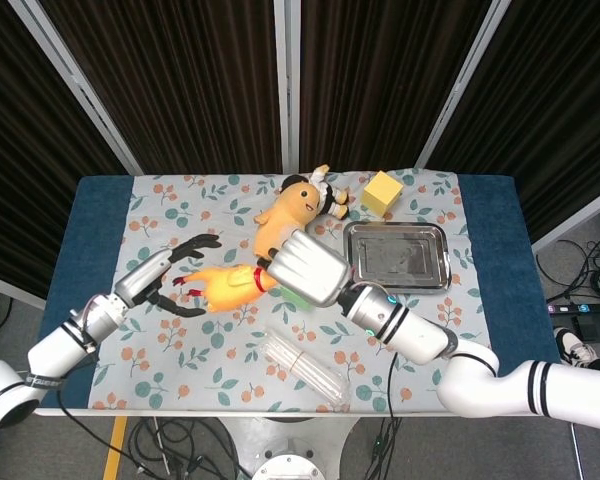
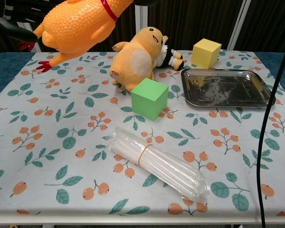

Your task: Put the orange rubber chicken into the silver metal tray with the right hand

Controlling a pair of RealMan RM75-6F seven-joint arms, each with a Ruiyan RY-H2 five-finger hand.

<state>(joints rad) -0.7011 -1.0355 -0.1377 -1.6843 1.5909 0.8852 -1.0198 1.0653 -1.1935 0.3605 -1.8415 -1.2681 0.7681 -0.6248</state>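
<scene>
The right hand holds the orange rubber chicken up in the air, far from the silver metal tray behind it (the left hand waits wide open nearby), so it should swing back slowly.

A rectangular table stood under a white cloth printed with green leaves and orange berries, with dark blue covering showing at both short ends. Behind it hung dark pleated curtains crossed by slanted pale metal poles. The grey floor to one side carried tangled black cables and a power strip, and even light fell on the tabletop.
</scene>
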